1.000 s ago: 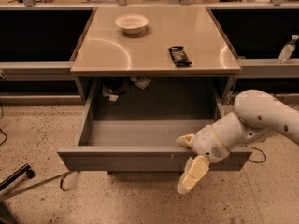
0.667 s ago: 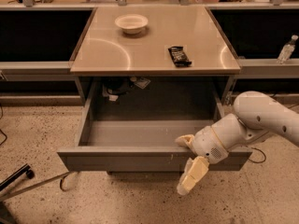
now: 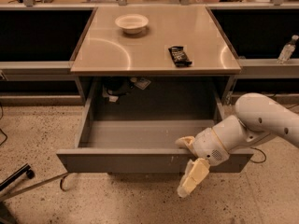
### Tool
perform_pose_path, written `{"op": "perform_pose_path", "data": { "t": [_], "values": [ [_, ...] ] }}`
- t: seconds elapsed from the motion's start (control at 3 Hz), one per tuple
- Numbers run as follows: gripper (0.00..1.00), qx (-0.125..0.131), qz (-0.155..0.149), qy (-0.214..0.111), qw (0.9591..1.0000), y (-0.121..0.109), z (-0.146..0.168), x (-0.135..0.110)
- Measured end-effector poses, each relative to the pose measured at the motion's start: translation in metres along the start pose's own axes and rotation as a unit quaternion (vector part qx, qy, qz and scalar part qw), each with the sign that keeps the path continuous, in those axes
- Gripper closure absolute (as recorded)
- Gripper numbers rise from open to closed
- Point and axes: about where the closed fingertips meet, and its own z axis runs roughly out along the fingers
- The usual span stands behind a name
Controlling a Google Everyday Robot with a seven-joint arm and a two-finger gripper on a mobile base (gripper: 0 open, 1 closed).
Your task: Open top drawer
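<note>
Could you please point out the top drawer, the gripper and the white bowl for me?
top drawer (image 3: 140, 161): camera view, on its front panel, left of centre.
gripper (image 3: 181, 167): camera view, its middle, at the drawer's front edge.
white bowl (image 3: 132, 22): camera view, on its inner surface.

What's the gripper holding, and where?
Cannot tell: the gripper is at the front edge of the wide grey metal top drawer, right of centre.

The table (image 3: 154, 38) has a smooth tan top that catches the light. A white bowl (image 3: 132, 22) sits upright near its back left. A flat dark packet (image 3: 179, 56) lies well apart from the bowl, toward the front right. The gripper (image 3: 189, 164) is below the tabletop, at the front of the top drawer (image 3: 131, 160).
</note>
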Motion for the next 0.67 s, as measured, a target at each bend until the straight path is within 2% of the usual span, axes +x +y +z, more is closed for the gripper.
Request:
{"op": "perform_pose_path", "data": {
  "t": [0.33, 0.67],
  "values": [
    [0.00, -0.007, 0.005, -0.004, 1.0000, 0.008, 0.002, 0.003],
    [0.00, -0.025, 0.008, -0.016, 0.9995, 0.033, 0.005, 0.003]
  ]
}}
